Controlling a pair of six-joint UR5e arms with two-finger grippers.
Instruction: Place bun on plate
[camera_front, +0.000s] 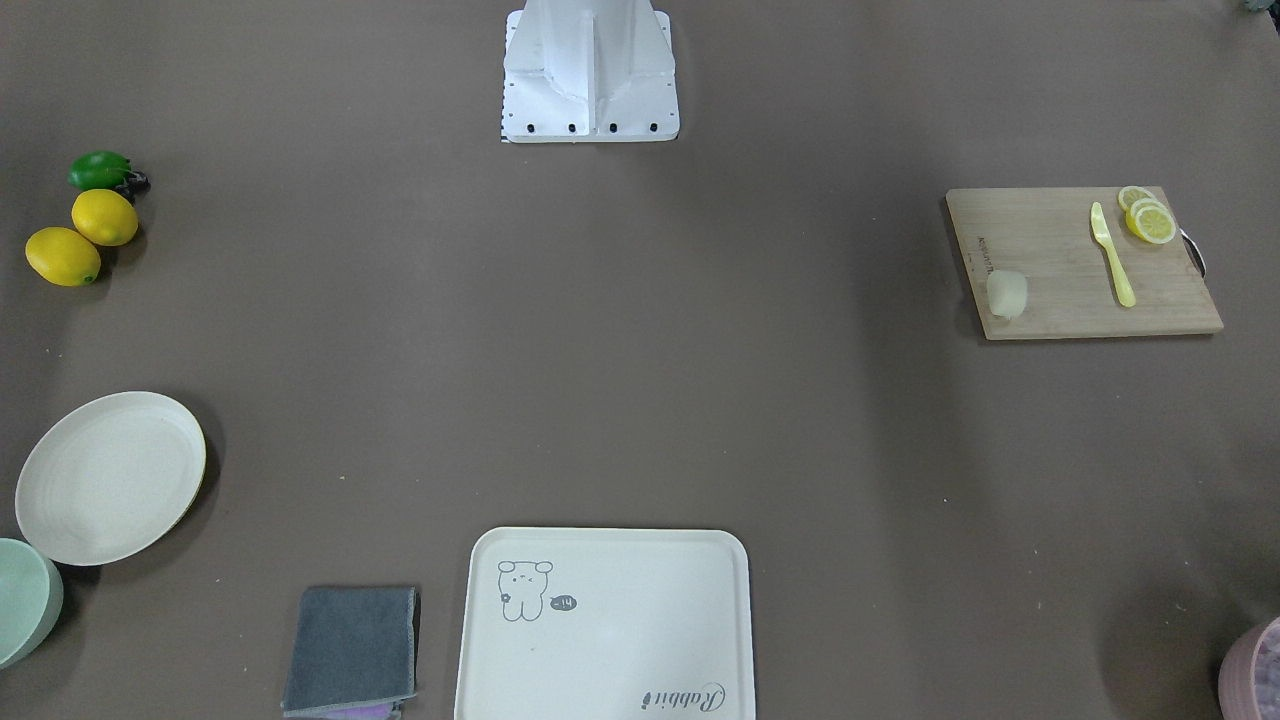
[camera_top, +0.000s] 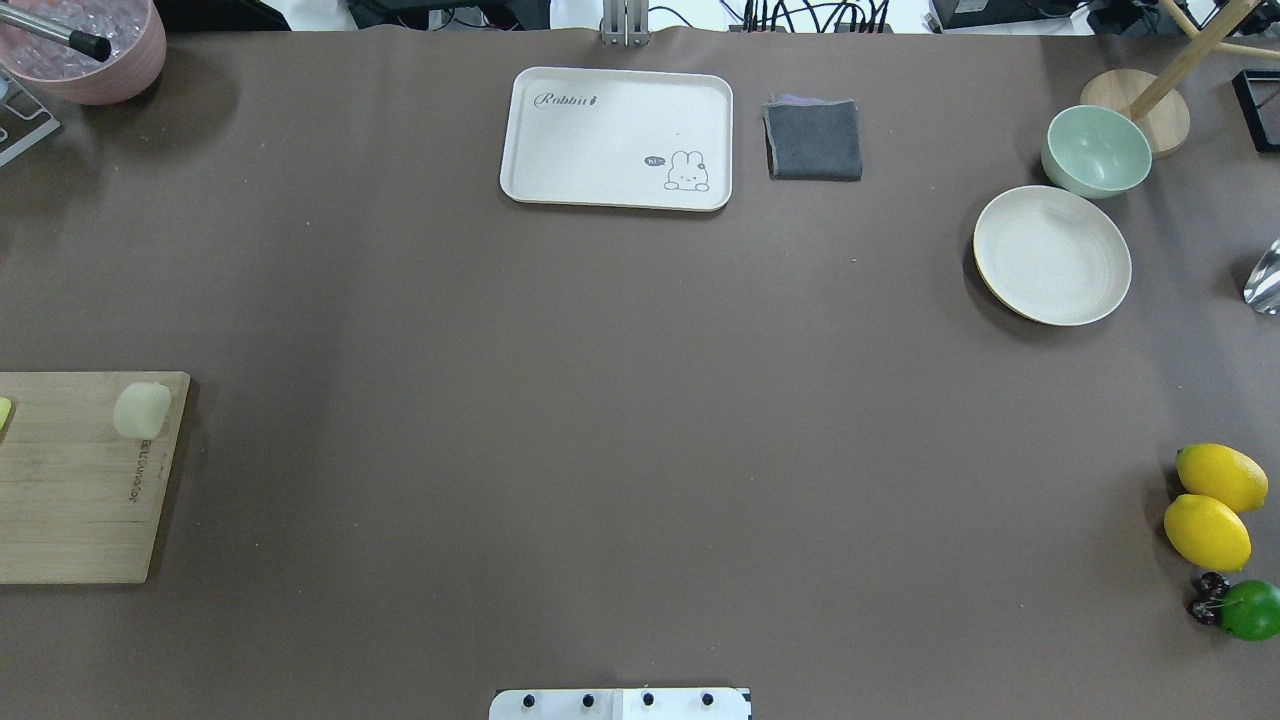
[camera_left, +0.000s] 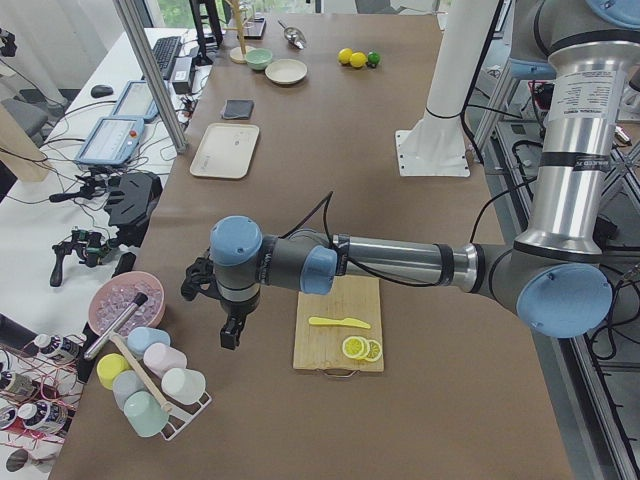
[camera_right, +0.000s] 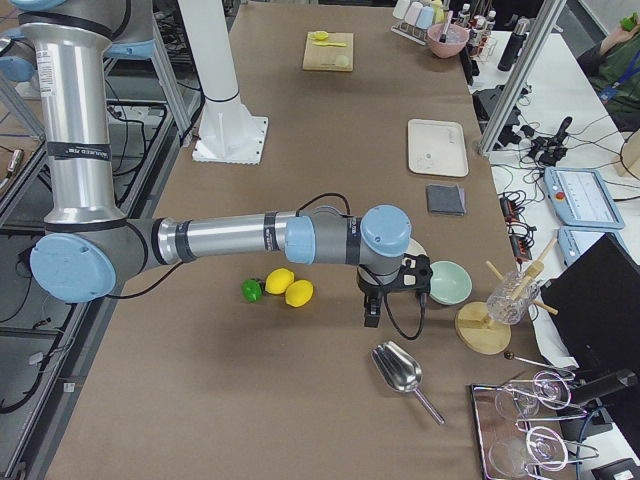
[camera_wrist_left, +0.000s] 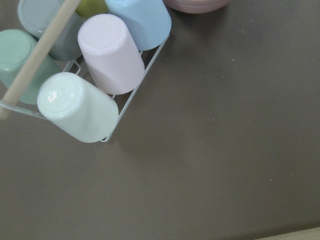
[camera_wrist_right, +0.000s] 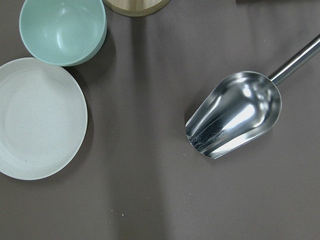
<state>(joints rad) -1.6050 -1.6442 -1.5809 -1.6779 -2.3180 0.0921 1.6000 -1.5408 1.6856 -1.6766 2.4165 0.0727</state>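
Soft pale cream bun (camera_front: 1007, 294) on wooden cutting board (camera_front: 1070, 250), well apart from round cream plate (camera_front: 110, 478); a long carry risks squashing or dropping it; left gripper (camera_left: 232, 325) and right gripper (camera_right: 372, 308): cannot tell if apart or together

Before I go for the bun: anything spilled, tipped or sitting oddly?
Nothing looks spilled or damaged. The bun sits near a corner of the cutting board. The plate lies far from it, right against the green bowl; whether its rim rests on the bowl cannot be told.
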